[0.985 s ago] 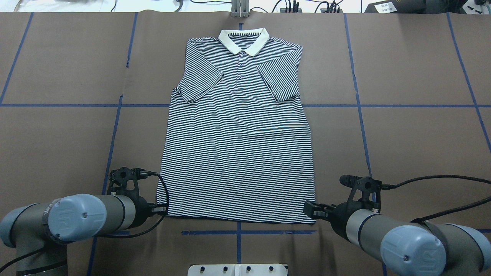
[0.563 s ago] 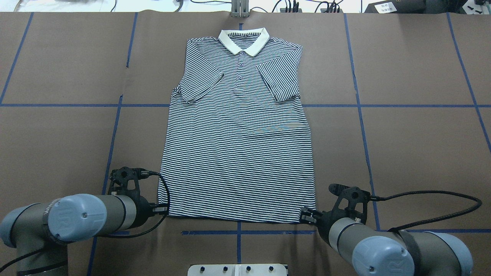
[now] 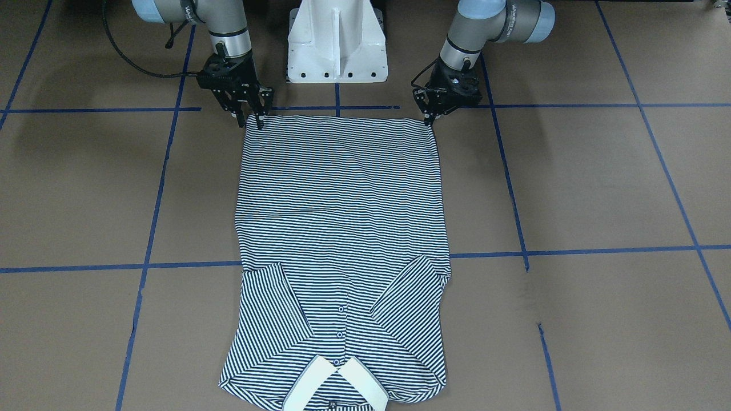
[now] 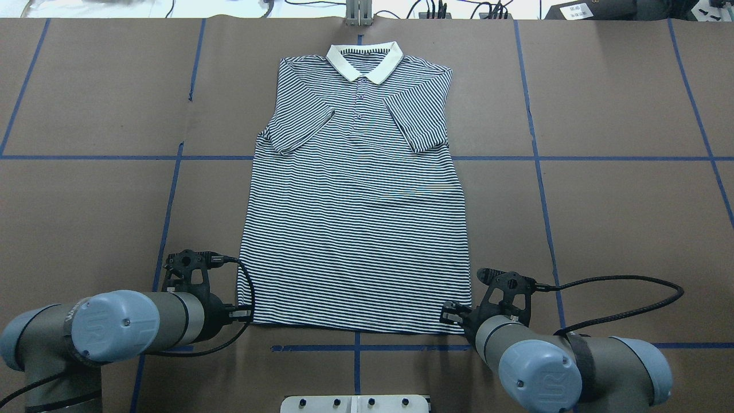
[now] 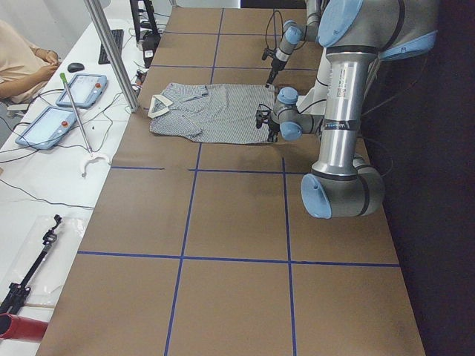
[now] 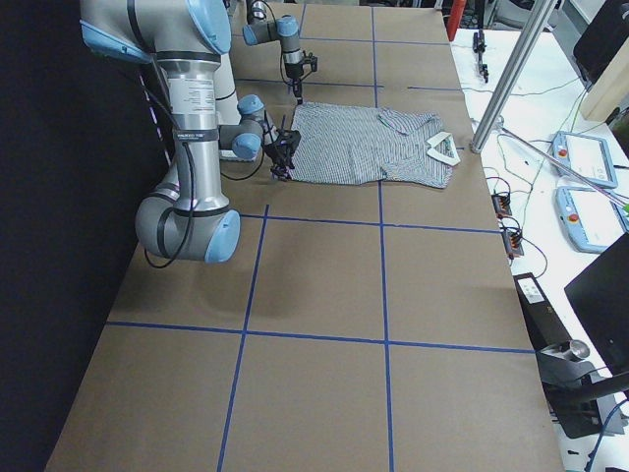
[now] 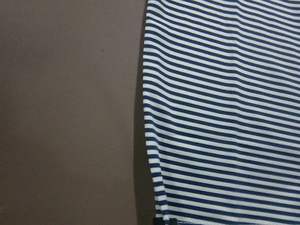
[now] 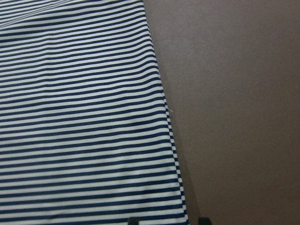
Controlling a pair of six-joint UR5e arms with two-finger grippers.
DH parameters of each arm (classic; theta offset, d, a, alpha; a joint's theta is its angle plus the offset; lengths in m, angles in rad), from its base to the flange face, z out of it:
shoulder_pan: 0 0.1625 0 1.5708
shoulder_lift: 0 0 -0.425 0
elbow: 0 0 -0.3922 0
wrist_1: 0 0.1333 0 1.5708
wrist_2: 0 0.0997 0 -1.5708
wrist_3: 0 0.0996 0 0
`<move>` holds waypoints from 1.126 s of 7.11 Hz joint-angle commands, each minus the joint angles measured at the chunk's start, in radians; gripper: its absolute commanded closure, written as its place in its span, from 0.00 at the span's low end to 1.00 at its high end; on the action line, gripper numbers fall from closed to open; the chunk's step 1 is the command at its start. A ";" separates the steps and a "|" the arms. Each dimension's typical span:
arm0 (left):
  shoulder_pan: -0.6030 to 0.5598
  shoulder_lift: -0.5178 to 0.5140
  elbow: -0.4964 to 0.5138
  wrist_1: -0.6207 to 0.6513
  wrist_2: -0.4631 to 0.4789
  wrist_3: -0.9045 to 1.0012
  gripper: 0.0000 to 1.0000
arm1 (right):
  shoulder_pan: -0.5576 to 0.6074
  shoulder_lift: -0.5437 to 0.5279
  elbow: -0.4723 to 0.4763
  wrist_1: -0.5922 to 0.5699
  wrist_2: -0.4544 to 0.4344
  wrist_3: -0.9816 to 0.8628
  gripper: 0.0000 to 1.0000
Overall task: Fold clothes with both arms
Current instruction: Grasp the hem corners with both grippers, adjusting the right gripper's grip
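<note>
Brown paper covers the counter (image 4: 86,201), ruled by blue tape lines (image 4: 539,189). The striped shirt (image 4: 355,229) lies flat and face up in the middle of it, with its hem (image 4: 355,328) nearest the robot. Both end effectors sit at the hem's two corners. The left end effector (image 3: 427,119) has its fingers drawn together on its corner and appears to be pinching the cloth. The right end effector (image 3: 250,121) is spread, with one finger over the fabric and the other over bare paper. It straddles the side edge and grips nothing yet. The step in hand looks like securing this second corner. It would go best if the right fingers closed right at the corner and caught both layers, as deep as the left has. The two arms could then lift together at equal height, keep the hem taut between them and carry it toward the neck so the fold lands square. An uneven bite would likely skew the fold. The cloth has thin navy and white stripes and is smooth apart from faint ripples. Farther up, both short sleeves (image 4: 298,129) are turned inward across the chest beside small buttons (image 4: 359,106). The plain white collar (image 4: 364,60) lies open at the counter's far edge.
</note>
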 commanded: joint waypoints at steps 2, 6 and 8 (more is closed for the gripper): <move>0.001 0.000 0.000 0.000 -0.001 0.000 1.00 | 0.000 0.003 -0.012 0.000 0.000 -0.004 0.63; 0.001 -0.003 0.000 0.000 -0.001 -0.001 1.00 | -0.014 0.002 -0.006 0.000 -0.003 -0.003 0.61; 0.001 -0.003 0.000 -0.002 -0.003 -0.001 1.00 | -0.022 -0.001 -0.003 0.001 -0.004 -0.003 0.58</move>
